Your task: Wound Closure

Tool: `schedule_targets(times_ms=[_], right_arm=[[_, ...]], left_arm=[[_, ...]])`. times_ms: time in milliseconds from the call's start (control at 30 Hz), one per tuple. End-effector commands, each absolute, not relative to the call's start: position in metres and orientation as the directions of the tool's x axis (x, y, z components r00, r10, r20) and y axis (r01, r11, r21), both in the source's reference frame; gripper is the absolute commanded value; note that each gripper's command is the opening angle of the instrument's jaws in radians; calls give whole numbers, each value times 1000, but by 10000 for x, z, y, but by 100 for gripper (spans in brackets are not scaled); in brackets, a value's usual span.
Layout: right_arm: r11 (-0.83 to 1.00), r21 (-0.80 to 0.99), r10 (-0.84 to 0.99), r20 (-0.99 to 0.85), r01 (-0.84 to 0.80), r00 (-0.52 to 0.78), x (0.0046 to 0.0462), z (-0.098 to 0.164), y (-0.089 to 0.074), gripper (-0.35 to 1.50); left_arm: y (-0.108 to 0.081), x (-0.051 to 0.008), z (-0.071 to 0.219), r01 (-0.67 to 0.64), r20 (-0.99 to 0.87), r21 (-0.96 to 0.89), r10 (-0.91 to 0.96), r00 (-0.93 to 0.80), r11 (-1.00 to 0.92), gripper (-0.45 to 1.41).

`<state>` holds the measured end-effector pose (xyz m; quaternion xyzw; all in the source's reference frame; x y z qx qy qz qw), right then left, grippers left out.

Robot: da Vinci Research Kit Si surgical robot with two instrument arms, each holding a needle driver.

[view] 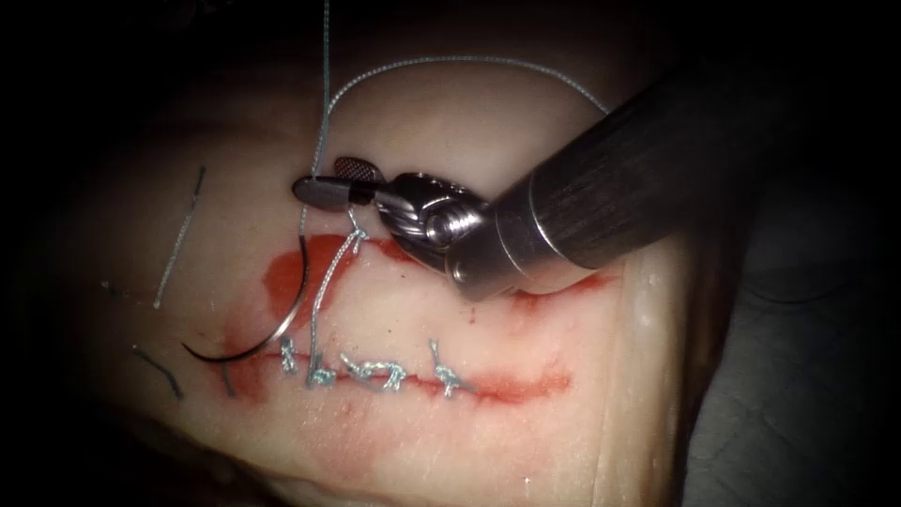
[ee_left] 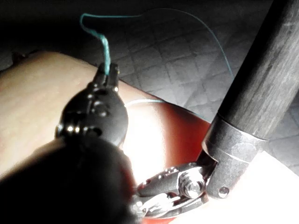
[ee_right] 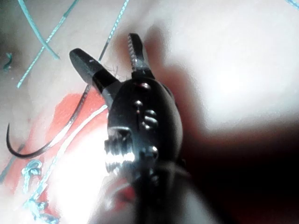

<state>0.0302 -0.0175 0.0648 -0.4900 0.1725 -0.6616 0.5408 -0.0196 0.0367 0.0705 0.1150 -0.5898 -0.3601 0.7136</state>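
The tissue point(view: 488, 432) has a cut point(view: 507, 385) closed by several pale knotted stitches point(view: 375, 374). The curved needle point(view: 282, 324) lies loose on the tissue at the cut's left end, with its point low and to the left, held by neither tool. My right tool point(view: 336, 180) hovers just above the needle's tail with its jaws open and nothing in them. The needle point(ee_right: 56, 140) also curves away below those open jaws point(ee_right: 112, 53). The thread point(view: 322, 113) rises from the needle's tail past the right tool's tips. My left tool point(ee_left: 108, 72) is shut on that thread point(ee_left: 103, 44).
Red fluid point(view: 300, 272) stains the tissue above the stitches and along the cut. Cut ends of thread point(view: 178, 239) lie left of the needle, with darker bits point(view: 161, 371) lower down. The right tool's thick shaft point(view: 638, 178) crosses the upper right. A thread loop point(view: 469, 61) arcs behind it.
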Motion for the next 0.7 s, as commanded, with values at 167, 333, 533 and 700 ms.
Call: schedule_targets(times_ms=[167, 333, 533, 700], right_arm=[[-370, -763, -885, 464, 530, 51, 296, 640, -170, 146], [-373, -772, -890, 454, 516, 36, 279, 621, -156, 145], [-368, -773, -891, 452, 517, 42, 265, 597, -137, 145], [-360, -780, -892, 448, 512, 55, 259, 582, -129, 145]], left_arm=[[369, -178, 716, 409, 699, 601, -700, 146, 686, -45], [354, -164, 746, 445, 622, 595, -734, 273, 670, -45], [322, -155, 797, 443, 476, 614, -754, 452, 653, -45], [307, -148, 835, 470, 346, 614, -752, 562, 634, -45]])
